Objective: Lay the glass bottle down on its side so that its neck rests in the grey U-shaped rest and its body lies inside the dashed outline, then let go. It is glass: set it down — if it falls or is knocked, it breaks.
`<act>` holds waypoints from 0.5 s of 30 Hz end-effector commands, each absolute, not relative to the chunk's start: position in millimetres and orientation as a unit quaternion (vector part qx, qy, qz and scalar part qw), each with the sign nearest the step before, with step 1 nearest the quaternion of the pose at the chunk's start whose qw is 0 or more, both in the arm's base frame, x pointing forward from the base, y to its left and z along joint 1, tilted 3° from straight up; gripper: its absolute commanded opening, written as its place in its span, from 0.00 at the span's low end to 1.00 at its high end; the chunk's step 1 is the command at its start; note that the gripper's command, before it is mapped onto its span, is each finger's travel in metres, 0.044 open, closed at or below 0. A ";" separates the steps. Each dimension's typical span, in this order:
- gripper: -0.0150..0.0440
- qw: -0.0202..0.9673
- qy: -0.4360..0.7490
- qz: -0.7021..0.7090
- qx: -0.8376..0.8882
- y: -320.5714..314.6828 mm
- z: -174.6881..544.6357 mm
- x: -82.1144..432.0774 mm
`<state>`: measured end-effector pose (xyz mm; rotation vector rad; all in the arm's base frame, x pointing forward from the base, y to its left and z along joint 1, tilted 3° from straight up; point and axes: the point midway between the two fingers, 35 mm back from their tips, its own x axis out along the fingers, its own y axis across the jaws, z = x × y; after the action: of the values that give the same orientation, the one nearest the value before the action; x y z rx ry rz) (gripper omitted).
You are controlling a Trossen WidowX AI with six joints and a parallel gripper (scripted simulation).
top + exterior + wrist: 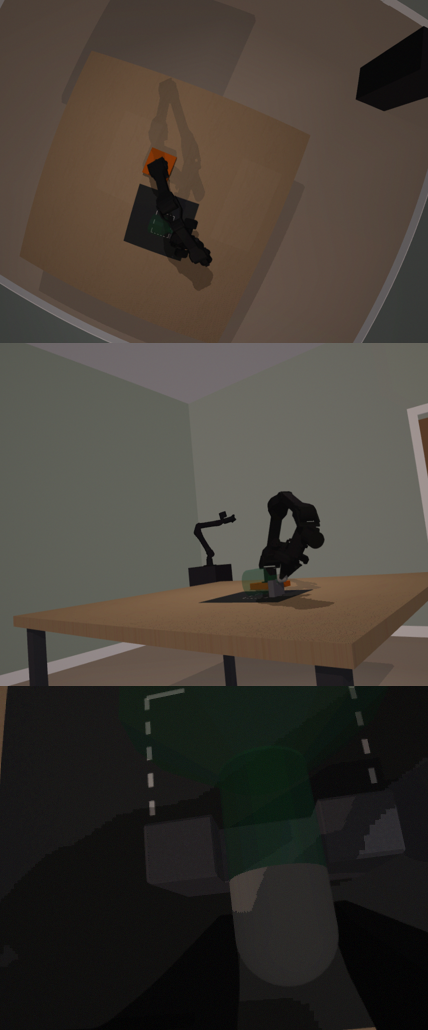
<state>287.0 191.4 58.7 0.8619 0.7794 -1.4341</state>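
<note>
From here I see the green bottle lying on its side, its neck between the two blocks of the grey rest. The gripper is closed on the bottle, at the rest. Beyond the rest, the body is over the dashed outline; whether it touches the dark mat I cannot tell. An orange block is near the rest.

You saw a wooden table top with fine grain, matt and a bit speckled. The bottle looked like smooth, see-through green glass. The rest looked flat grey and dull, like plastic.
</note>
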 end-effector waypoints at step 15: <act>0.47 0.604 0.338 -0.618 0.374 188.9 55.4 288.2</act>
<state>286.7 192.4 55.8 0.8673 0.7851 -1.4279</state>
